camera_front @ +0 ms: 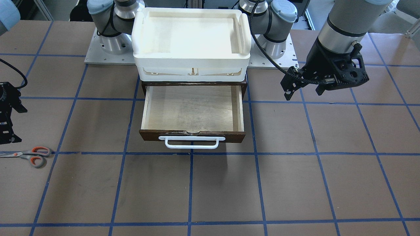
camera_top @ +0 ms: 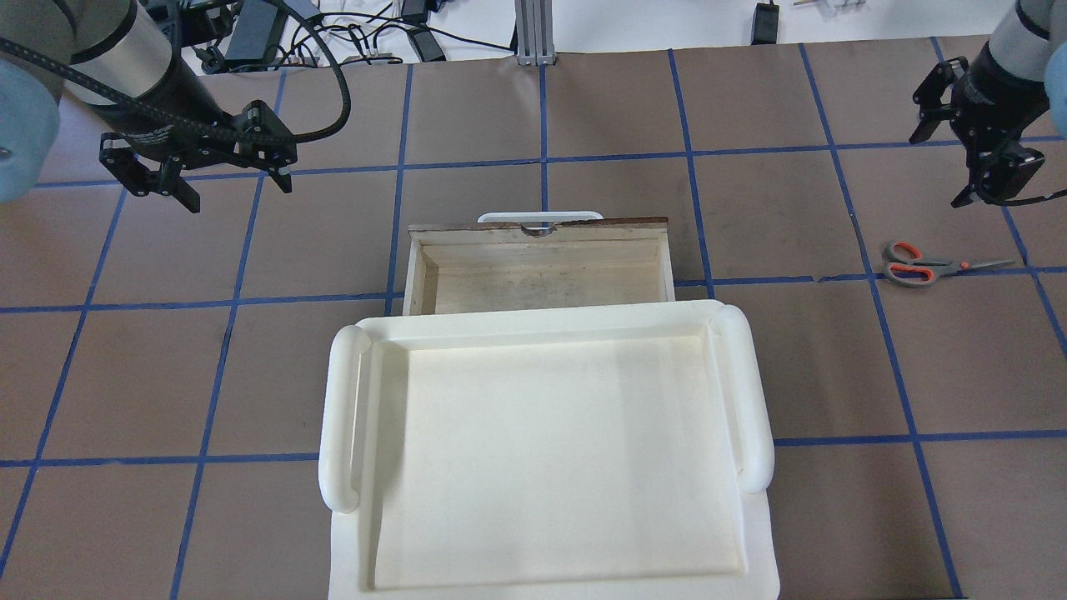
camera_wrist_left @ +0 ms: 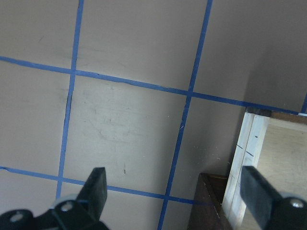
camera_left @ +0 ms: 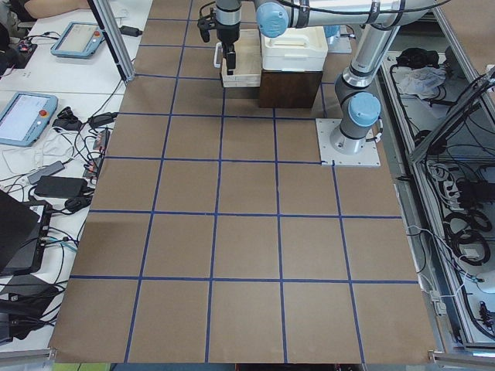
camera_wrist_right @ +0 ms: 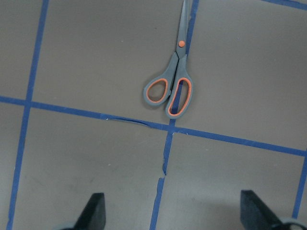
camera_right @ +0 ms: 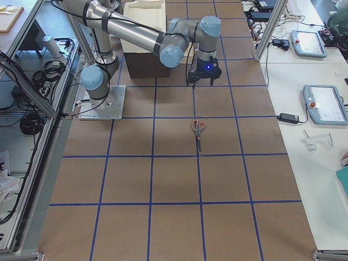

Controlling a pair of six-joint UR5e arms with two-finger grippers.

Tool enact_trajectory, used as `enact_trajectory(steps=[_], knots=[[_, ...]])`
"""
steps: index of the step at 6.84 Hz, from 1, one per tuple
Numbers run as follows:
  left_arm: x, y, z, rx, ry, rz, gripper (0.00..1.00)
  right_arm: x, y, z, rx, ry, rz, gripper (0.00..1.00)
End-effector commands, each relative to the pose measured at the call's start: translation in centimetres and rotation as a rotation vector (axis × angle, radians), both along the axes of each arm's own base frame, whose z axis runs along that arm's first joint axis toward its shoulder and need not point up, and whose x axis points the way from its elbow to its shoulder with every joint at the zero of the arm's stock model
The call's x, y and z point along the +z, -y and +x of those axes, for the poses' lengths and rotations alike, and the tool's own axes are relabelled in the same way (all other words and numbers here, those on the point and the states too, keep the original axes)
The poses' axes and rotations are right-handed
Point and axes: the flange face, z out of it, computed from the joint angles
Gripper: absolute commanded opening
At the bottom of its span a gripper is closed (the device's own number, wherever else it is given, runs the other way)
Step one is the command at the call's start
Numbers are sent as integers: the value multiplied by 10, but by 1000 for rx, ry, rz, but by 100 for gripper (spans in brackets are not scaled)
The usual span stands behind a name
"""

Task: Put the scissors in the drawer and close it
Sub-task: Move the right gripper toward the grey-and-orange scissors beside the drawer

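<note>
Robotics lab, UR arms [camera_right: 136, 33] on grid-taped table [camera_left: 247, 247], teach pendants [camera_right: 325, 104], cables [camera_left: 58, 166], alu frame [camera_left: 112, 42]

One camera faced the robot, looking steeply down; another peered over its shoulders; both caught the drawer [camera_front: 192, 109]. Two watched from the ends of the worktop [camera_left: 247, 247]. Wrist cameras hung close above it.

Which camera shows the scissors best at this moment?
The right wrist-mounted view: the scissors lie large and sharp, shut, though the blade tips run off the top edge. Overhead and exterior right show them whole but small; front-facing cuts the tips at its edge. Exterior left and left wrist-mounted do not show them.
</note>
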Motion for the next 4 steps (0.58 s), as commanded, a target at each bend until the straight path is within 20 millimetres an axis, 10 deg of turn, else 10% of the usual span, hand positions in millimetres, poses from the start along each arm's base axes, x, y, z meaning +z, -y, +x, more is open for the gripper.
enact_trajectory(steps=[1, 4], knots=[[0, 0, 0, 2, -2, -2, 100, -43, 0, -67, -123, 82, 36, 100], [-2, 1, 0, 3, -3, 1, 100, -126, 28, -105, -142, 7, 69, 100]])
